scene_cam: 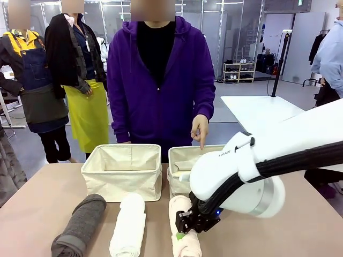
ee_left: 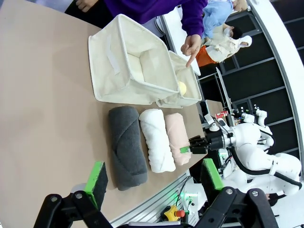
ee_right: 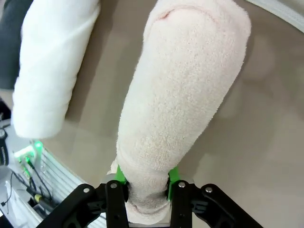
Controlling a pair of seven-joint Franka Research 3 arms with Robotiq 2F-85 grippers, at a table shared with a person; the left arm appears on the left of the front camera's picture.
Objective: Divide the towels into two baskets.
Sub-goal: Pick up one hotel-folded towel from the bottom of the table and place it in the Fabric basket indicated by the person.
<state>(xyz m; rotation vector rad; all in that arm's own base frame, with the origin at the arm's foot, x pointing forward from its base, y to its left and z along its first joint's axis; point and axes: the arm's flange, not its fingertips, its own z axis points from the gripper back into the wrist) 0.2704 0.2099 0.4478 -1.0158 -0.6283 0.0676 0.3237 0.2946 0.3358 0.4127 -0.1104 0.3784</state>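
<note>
Three rolled towels lie side by side on the table in front of two cream baskets: dark grey point(scene_cam: 80, 225), white point(scene_cam: 128, 225) and pale pink point(scene_cam: 179, 206). My right gripper point(scene_cam: 185, 227) is shut on the near end of the pink towel point(ee_right: 185, 85), with its green pads point(ee_right: 118, 173) pressing into the roll. A pale yellow towel point(ee_left: 182, 87) lies inside the right basket point(scene_cam: 179, 160). The left basket point(scene_cam: 122, 176) holds nothing I can see. My left gripper point(ee_left: 154, 173) hangs open high above the table, off to the side of the towels.
A person in a purple hoodie stands at the far side, one hand point(scene_cam: 201, 131) pointing a finger down at the right basket. The table edge and equipment lie just beyond the towels' near ends point(ee_left: 175, 211). Bare tabletop point(scene_cam: 32, 203) stretches left of the grey towel.
</note>
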